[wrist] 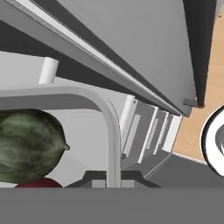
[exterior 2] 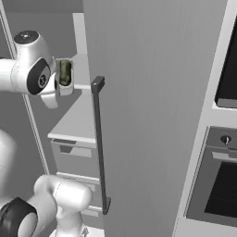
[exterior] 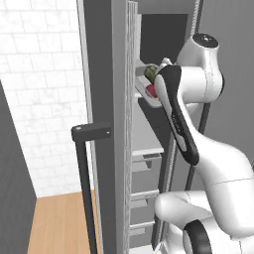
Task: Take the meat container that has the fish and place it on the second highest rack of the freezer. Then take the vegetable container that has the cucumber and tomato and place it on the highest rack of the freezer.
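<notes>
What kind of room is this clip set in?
Most likely a home kitchen: an open freezer with shelves and drawers, a built-in oven beside it, white tiled wall, and a vegetable container at the arm's end.

kitchen | open freezer door (exterior 2: pixel 152 92) with shelves | built-in oven (exterior 2: pixel 217 185) | white tiled wall (exterior: pixel 39 74) | wood floor (exterior: pixel 59 223)

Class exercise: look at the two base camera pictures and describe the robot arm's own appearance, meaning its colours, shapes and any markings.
The glossy white robot arm is made of thick, rounded tube segments joined by bulbous elbows. Dark, nearly black bands and caps mark its joints: a long dark strip runs along the forearm, and a dark ring circles the joint near the base. One round end cap is dark grey. No cables, lettering or logos can be seen.
</notes>
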### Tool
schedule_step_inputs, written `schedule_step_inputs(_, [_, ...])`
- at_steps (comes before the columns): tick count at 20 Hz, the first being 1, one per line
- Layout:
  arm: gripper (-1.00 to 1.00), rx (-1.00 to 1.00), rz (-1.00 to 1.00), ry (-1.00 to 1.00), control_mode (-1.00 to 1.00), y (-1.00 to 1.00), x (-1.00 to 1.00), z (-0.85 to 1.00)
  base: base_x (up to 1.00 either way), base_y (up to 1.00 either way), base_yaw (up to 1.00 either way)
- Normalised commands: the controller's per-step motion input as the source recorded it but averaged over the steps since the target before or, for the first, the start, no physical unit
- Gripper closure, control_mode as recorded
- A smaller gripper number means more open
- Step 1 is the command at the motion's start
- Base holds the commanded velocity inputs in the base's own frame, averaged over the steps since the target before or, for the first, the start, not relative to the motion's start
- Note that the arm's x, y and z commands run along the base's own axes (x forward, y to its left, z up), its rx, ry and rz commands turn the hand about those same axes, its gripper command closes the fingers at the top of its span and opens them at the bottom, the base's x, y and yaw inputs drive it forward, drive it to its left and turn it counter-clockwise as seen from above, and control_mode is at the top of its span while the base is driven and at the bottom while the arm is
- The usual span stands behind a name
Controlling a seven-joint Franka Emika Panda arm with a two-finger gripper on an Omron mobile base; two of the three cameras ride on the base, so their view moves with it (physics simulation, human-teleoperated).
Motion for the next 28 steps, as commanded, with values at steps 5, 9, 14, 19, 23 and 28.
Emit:
schedule_step_inputs(5, [1.0, 0.0, -0.09, -0.02, -1.0, 0.17, 1.0, 0.03, 0.0, 0.0, 0.0])
schedule_step_inputs(9, [1.0, 0.0, -0.1, 0.0, -1.0, 0.2, 1.0, 0.0, 0.0, 0.0, 0.0])
schedule_step_inputs(14, [1.0, 0.02, -0.06, 0.0, -1.0, 0.13, 0.99, 0.0, 0.0, 0.0, 0.0])
schedule_step_inputs(19, [1.0, 0.02, -0.03, 0.0, -1.0, 0.05, 0.84, -0.12, 0.0, 0.0, 0.0])
schedule_step_inputs(23, [-1.0, 0.01, -0.02, 0.0, -1.0, 0.08, 0.66, -0.28, 0.0, 0.0, 0.0])
schedule_step_inputs(28, [-1.0, 0.01, -0.01, 0.0, -1.0, 0.04, 0.57, -0.27, 0.0, 0.0, 0.0])
